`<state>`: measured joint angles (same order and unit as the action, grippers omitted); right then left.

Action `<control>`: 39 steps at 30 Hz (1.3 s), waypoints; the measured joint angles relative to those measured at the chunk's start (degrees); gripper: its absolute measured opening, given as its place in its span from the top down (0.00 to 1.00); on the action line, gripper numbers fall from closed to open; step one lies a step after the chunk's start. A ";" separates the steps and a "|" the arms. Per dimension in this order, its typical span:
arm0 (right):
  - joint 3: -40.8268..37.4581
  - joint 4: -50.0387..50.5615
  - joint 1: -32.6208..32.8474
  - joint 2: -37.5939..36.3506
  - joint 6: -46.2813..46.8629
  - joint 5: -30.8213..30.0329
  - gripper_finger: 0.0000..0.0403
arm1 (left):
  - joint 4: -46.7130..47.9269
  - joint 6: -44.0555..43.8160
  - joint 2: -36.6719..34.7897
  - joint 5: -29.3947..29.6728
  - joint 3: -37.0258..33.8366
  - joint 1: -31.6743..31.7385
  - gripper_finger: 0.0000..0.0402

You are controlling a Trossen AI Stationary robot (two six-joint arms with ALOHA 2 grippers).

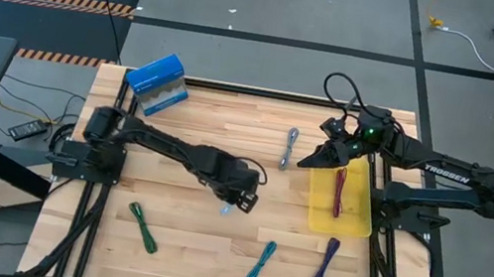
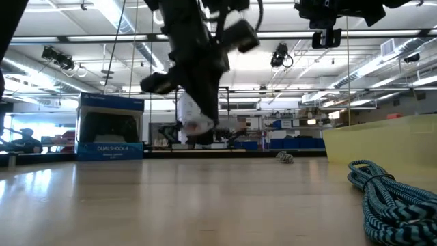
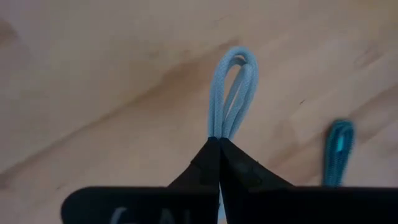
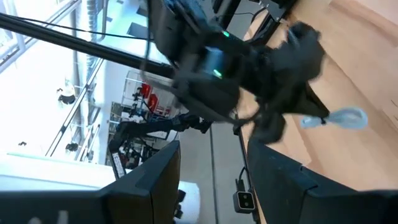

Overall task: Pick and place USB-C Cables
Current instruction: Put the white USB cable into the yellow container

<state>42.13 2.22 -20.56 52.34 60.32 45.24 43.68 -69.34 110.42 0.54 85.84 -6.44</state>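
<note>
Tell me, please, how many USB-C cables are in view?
6: maroon in the yellow tray; grey beside it; pale blue in the left gripper; green, teal and purple along the near edge.

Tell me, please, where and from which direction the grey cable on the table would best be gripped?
Grip the grey cable across its slim middle, from straight above. It lies flat and free on the bare wood, beside the yellow tray, so fingers can close across its narrow width.
</note>
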 joint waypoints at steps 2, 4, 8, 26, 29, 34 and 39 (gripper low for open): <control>0.00 0.23 -0.45 0.00 -0.59 0.80 0.52 | 0.30 -0.03 -2.66 1.82 0.00 0.38 1.00; 0.00 0.68 -0.71 0.00 -1.92 1.32 0.52 | 0.83 -0.23 -5.47 3.90 0.00 0.78 1.00; -0.02 1.37 -1.00 0.00 -6.41 1.04 0.52 | -1.28 -0.46 -11.44 9.50 0.00 1.66 1.00; 0.07 -11.15 2.61 2.75 -13.89 -22.18 0.52 | -18.90 3.66 -19.44 18.75 0.04 4.26 1.00; 0.07 -11.69 3.20 5.06 -13.19 -22.56 0.52 | -22.58 3.99 -19.44 18.76 0.04 3.98 1.00; 0.04 -16.85 4.62 8.22 -12.52 -22.47 0.52 | -22.85 4.00 -19.44 18.75 0.04 3.95 1.00; 0.04 -22.01 4.84 9.71 -12.00 -23.16 0.52 | -22.14 4.02 -19.44 18.75 0.04 3.98 1.00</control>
<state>42.17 -19.79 -15.73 62.05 48.32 22.08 21.54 -65.32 90.98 19.29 85.89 -2.46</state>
